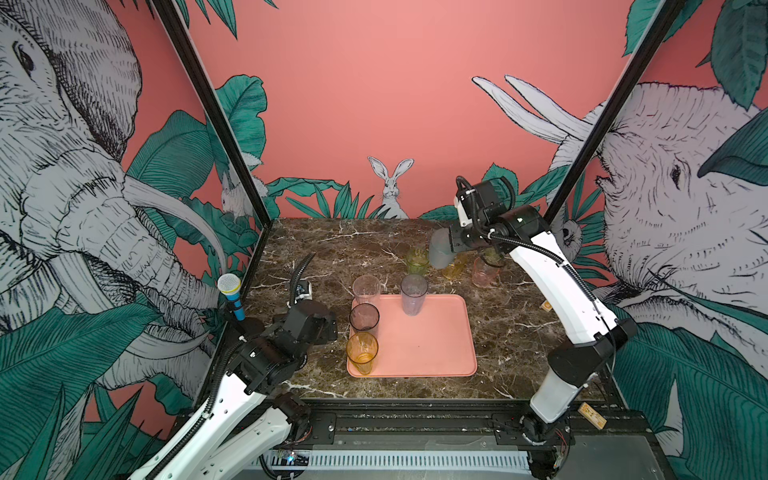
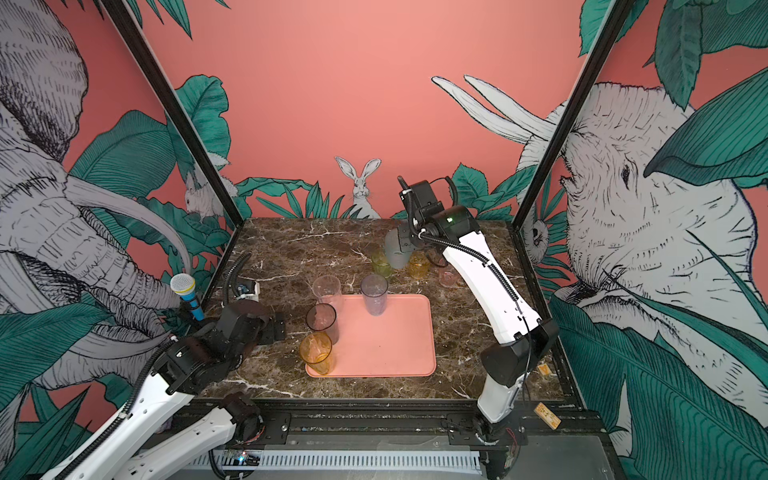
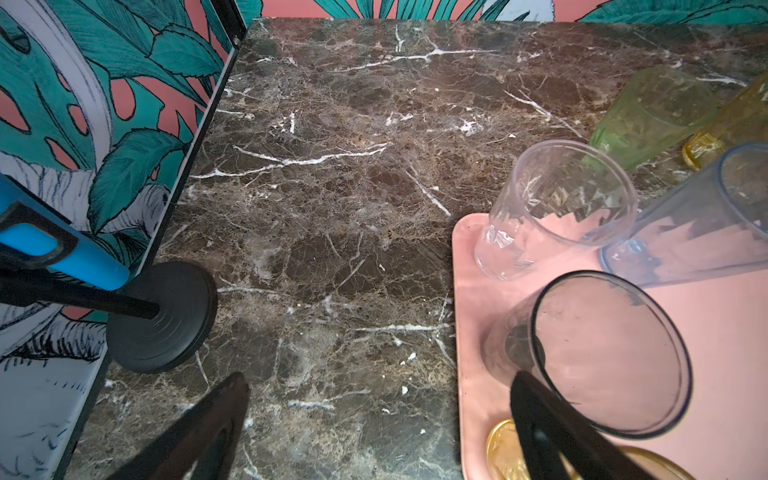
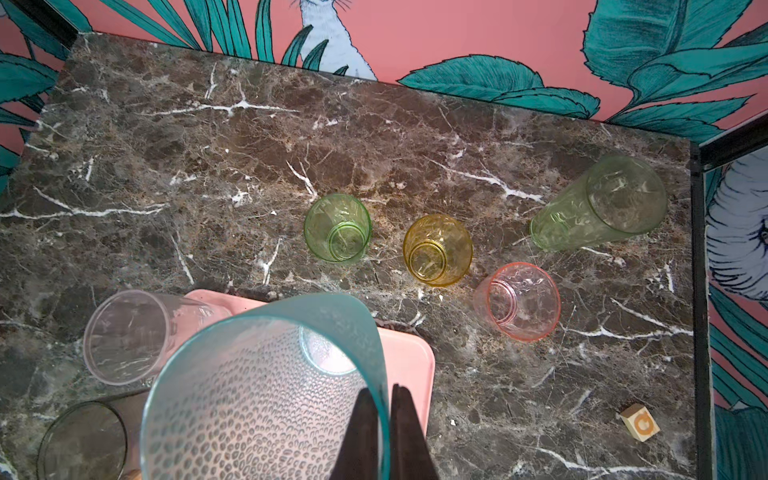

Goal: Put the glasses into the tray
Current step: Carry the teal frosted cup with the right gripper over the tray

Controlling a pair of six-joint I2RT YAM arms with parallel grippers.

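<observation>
Showing wooden block (image 4: pixel 640 422): "G"

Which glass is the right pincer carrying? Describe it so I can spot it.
Start at the salmon tray; look beyond its far right corner. Raised there, pinched by its rim in the right pincer, is the frosted teal tumbler, the only matte, dimpled, airborne glass.

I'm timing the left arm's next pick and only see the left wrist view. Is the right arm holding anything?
Observer: Yes. The right gripper, jaws shut, pinches the rim of a frosted teal tumbler, raised over the back of the table.
Operator: I see a green glass and a yellow glass off the tray. More?
Observer: Two: a pink tumbler and a tall green tumbler, nearer the right wall.
</observation>
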